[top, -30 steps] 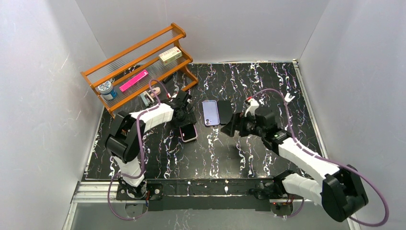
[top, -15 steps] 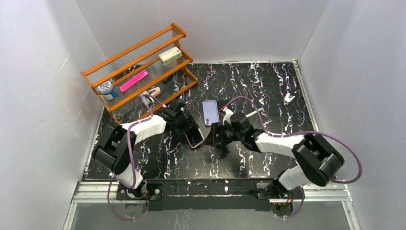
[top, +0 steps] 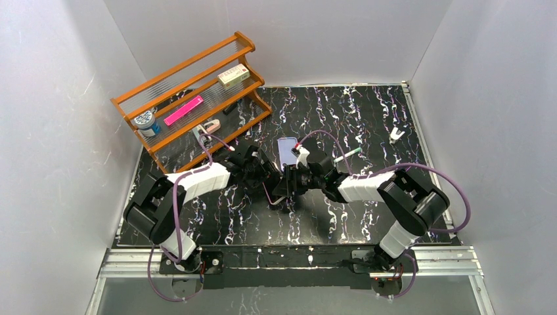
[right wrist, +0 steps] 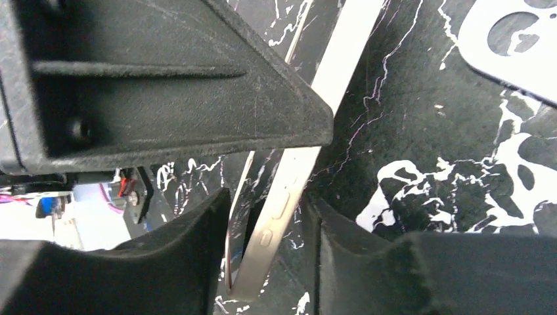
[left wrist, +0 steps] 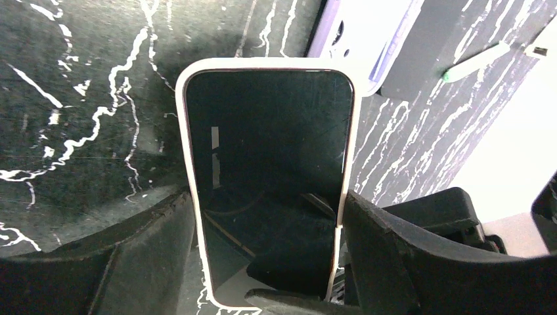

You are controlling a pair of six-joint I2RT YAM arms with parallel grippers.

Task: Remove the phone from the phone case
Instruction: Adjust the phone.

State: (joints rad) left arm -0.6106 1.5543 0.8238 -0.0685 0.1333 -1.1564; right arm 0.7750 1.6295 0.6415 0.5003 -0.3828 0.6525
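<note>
Your left gripper (left wrist: 269, 213) has the phone (left wrist: 266, 151) pinched across its width. There is 1 finger on each long side, and the dark screen faces your wrist camera. The pale phone case (left wrist: 349, 164) is on it, its rim showing round the glass on every side you can see.

From above, your 2 arms meet over the middle of the table (top: 368, 118), with the phone turned up on edge between them. You cannot tell there whether its lower edge touches the surface.

Now your right gripper (right wrist: 268, 223). Its 2 fingers straddle the phone's thin side, and the side buttons sit right between them. The opening is narrow, barely wider than the cased phone. You cannot tell whether the pads are pressing on it or just flanking it.

A purple phone (top: 286, 146) lies flat just behind the 2 wrists. The wooden rack (top: 197, 79) stands well apart at the far left.
</note>
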